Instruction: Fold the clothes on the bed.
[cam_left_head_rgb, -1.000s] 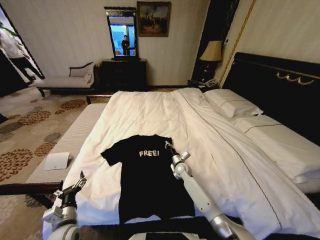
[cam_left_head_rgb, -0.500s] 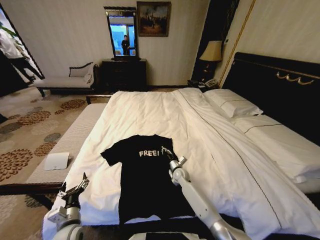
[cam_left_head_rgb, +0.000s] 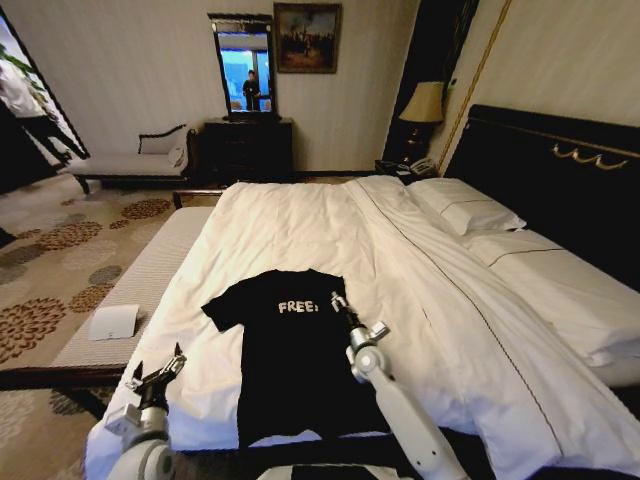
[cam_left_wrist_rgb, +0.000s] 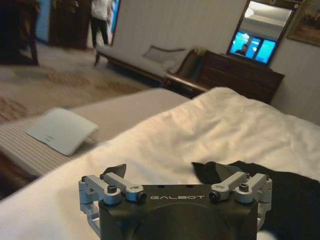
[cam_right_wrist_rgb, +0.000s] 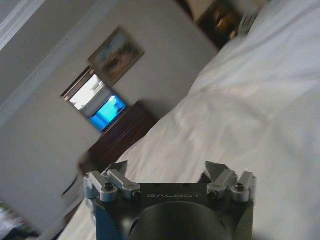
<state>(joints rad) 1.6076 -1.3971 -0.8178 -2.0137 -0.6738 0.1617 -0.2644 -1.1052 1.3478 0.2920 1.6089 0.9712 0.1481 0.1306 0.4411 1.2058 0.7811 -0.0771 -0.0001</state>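
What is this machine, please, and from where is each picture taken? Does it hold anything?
It is a wheeled robot with two arms. One picture comes from its head, looking down at a bed where a black T-shirt lies flat. The other two come from cameras on its wrists. The right gripper hovers by the shirt's right sleeve, fingers open. The left gripper, also open, waits at the bed's near left edge. Neither holds anything. A white card lies on the bench beside the bed.
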